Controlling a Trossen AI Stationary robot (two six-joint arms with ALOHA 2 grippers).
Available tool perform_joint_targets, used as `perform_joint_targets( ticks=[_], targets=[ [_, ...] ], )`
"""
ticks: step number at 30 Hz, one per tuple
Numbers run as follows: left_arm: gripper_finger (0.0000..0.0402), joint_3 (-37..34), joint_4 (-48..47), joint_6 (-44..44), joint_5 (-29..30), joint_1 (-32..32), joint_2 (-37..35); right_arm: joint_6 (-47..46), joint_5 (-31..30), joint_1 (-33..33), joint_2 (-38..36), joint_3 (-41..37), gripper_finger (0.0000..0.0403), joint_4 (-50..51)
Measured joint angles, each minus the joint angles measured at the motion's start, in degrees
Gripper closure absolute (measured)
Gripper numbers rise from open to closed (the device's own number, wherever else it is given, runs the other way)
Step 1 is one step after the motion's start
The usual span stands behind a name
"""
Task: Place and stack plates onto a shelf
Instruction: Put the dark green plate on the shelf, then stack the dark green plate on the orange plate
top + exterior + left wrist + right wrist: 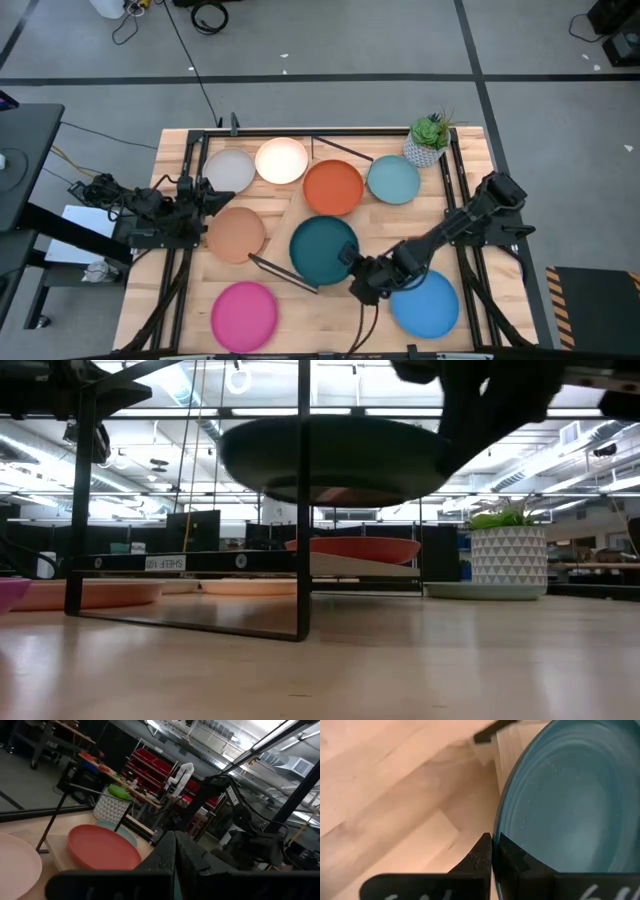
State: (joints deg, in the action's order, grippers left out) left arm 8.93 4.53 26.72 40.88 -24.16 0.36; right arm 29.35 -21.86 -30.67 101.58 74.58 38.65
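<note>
My right gripper (356, 272) is shut on the dark teal plate (322, 248), which shows lifted in the low view (345, 458), beside the shelf's black wire frame (301, 510). The orange plate (333, 187) lies on the shelf's light board (56, 851). Grey (230, 170), cream (281, 160), light blue (393, 180), tan (236, 234), pink (244, 314) and bright blue (425, 303) plates lie flat around it. My left gripper (205, 196) waits shut at the table's left side, touching nothing. My right gripper pinches the dark teal plate's rim (496, 836) at its near right side, one finger (515, 859) on the inner face and the other (479, 856) outside it. The fingers slant down from the table's near right. The plate hangs lifted clear, nearly level.
A potted plant (430, 140) in a white pot stands at the far right of the table, next to the light blue plate. The shelf's wire frame (283, 272) runs slanting just left of the held plate. Black rails edge the table's left and right sides.
</note>
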Motion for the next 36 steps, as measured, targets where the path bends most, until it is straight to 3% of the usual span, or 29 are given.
perform_joint_targets(
  ticks=[7, 14, 20, 27, 36],
  targets=[
    [0.0395, 0.0, 0.01, -0.29, 0.0, -0.02, 0.0, 8.97, 9.72, 6.04, 0.25, -0.12, 0.0385, -6.91],
    [0.0395, 0.0, -0.02, 0.08, -0.07, -0.02, 0.0, 14.48, 15.57, 10.22, 2.18, -0.12, 0.0385, -9.9],
    [0.0395, 0.0, -0.1, 0.14, -0.2, 0.0, 0.02, 15.43, 14.56, 11.33, 6.25, -0.17, 0.0374, -11.0],
    [0.0395, 0.0, -0.1, 1.46, -0.2, 0.0, 0.02, 14.05, 13.9, 11.73, 6.03, -0.17, 0.0327, -11.41],
    [0.0395, 0.0, -0.23, 0.87, -0.2, -0.01, 0.02, 10.42, 5.75, 11.0, 3.49, -0.12, 0.0267, -9.9]
  ],
)
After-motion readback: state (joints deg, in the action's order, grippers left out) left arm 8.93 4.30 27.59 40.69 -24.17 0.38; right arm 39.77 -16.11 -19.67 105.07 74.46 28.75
